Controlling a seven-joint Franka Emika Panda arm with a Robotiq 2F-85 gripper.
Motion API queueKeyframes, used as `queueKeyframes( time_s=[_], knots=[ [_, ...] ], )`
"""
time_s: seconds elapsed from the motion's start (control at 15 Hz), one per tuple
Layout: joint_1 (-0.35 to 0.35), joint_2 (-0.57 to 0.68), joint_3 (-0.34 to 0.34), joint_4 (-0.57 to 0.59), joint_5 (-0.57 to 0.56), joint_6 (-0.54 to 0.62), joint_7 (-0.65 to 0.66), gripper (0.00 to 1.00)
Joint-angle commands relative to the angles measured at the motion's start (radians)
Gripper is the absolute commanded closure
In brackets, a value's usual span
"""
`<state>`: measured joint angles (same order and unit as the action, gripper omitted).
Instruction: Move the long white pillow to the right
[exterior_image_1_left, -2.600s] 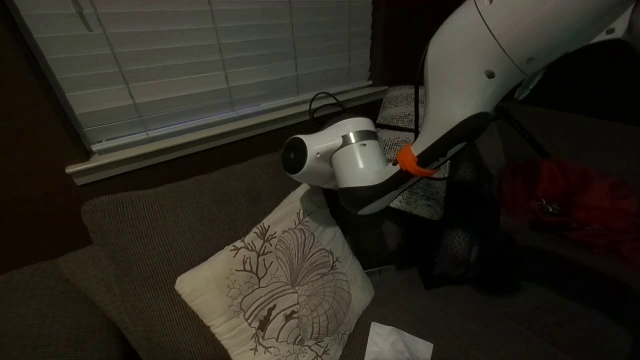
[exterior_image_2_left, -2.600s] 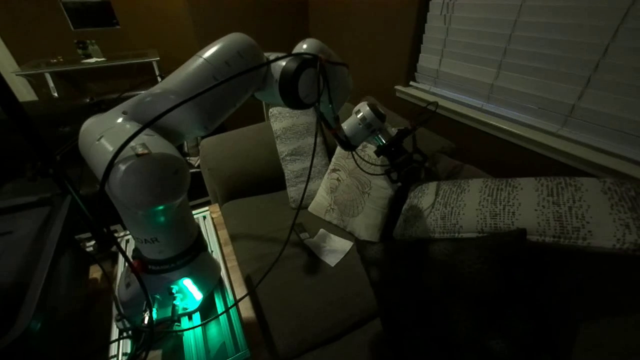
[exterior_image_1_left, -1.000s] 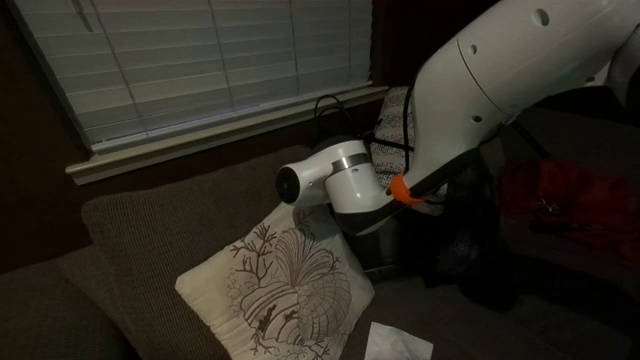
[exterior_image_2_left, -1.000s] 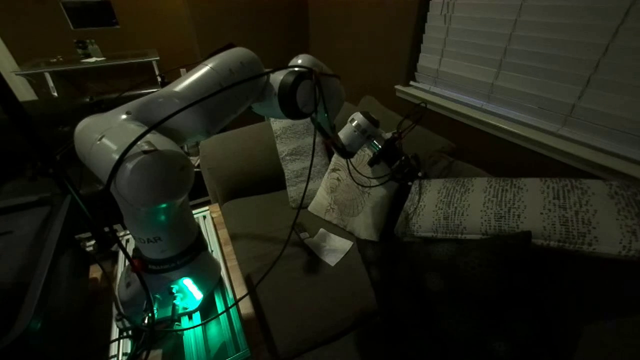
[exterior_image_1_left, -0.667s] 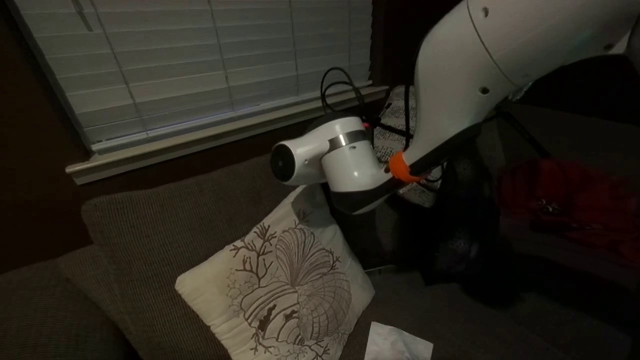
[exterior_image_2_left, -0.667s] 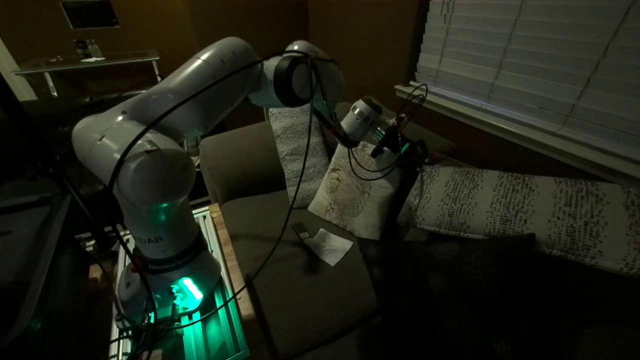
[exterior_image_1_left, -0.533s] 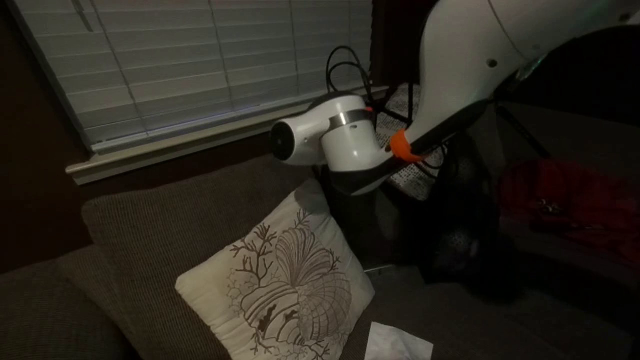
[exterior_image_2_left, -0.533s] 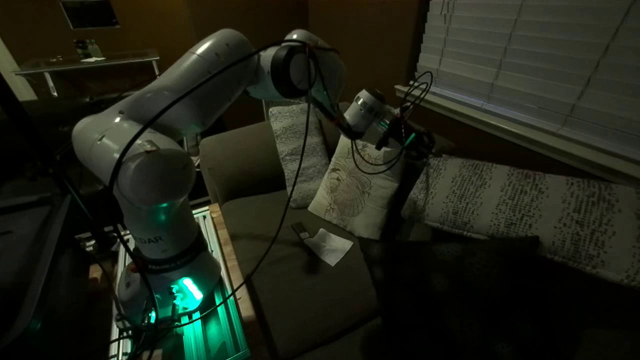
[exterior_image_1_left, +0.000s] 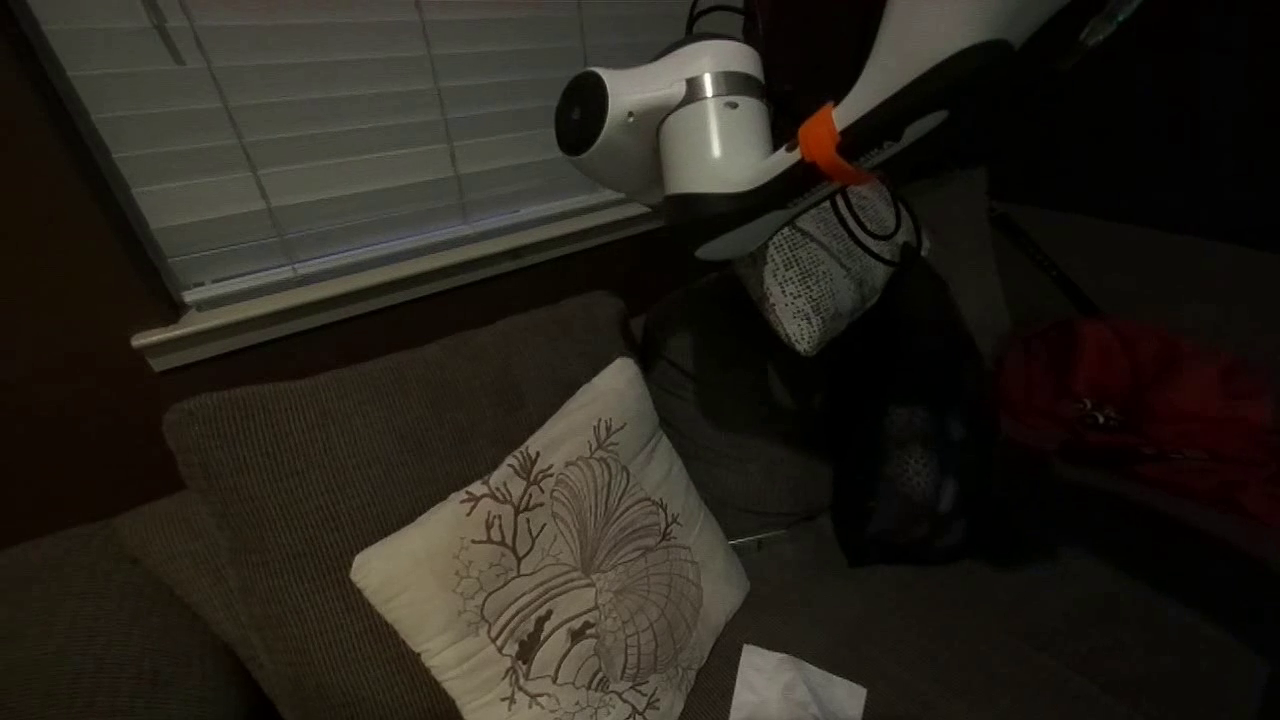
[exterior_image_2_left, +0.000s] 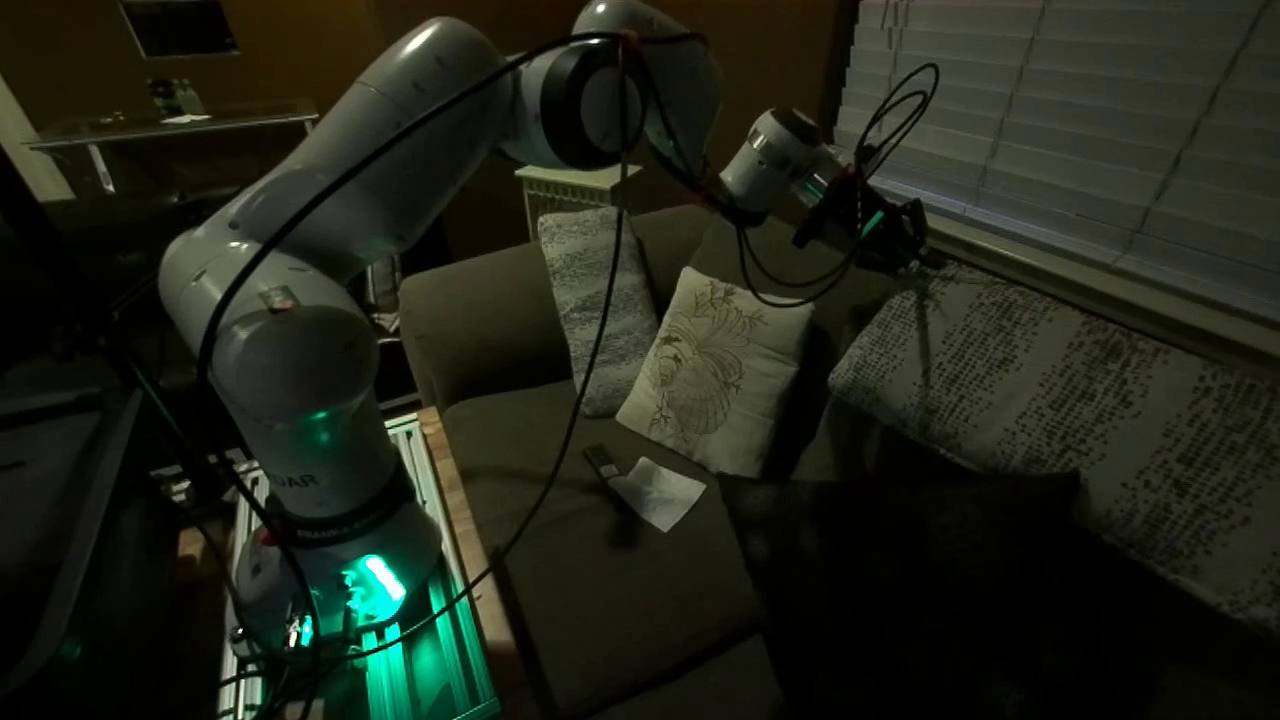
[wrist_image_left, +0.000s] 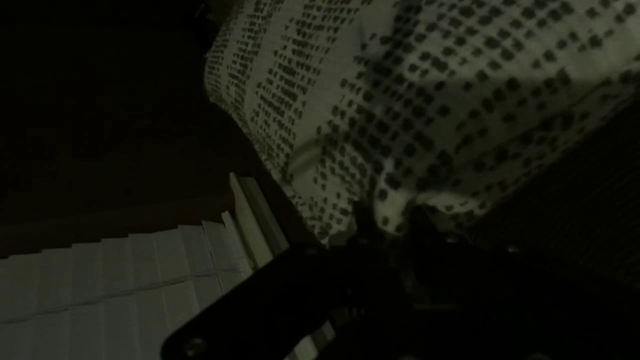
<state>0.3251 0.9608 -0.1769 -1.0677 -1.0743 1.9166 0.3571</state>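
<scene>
in an exterior view, from left to right: the white jointed robot arm (exterior_image_2_left: 430, 130) stands beside the brown-grey fabric sofa (exterior_image_2_left: 600, 590) and reaches over it. an oblong grey-white speckled pillow (exterior_image_2_left: 592, 300) leans next to the padded armrest (exterior_image_2_left: 485, 330). on the seat, a slim dark remote-like object (exterior_image_2_left: 602, 462) lies just beside a white sheet of paper (exterior_image_2_left: 660, 493). behind the paper, a square cream pillow with a brown shell-and-branch design (exterior_image_2_left: 715, 370) leans at the sofa back. next is a dark pillow (exterior_image_2_left: 900, 560), its detail lost in shadow. above it, the black two-finger gripper (wrist_image_left: 392, 220) is clenched on one corner of the long white pillow (exterior_image_2_left: 1060, 390), an oblong off-white cushion with rows of small dark flecks; the wrist view shows the fabric pinched between the fingers. from the gripper, the long white pillow slants down to the right, its lower edge partly hidden by the dark pillow. white slatted blinds (exterior_image_2_left: 1050, 130) hang behind it.
</scene>
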Motion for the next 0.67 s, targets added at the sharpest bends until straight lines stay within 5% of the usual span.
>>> queueKeyframes(
  time_s=[0.0,0.6],
  knots=[
    [-0.009,0.021,0.029,0.033,-0.002,-0.034,0.012,0.95],
    [-0.038,0.111,-0.083,0.462,-0.060,-0.086,0.112,0.95]
  ],
)
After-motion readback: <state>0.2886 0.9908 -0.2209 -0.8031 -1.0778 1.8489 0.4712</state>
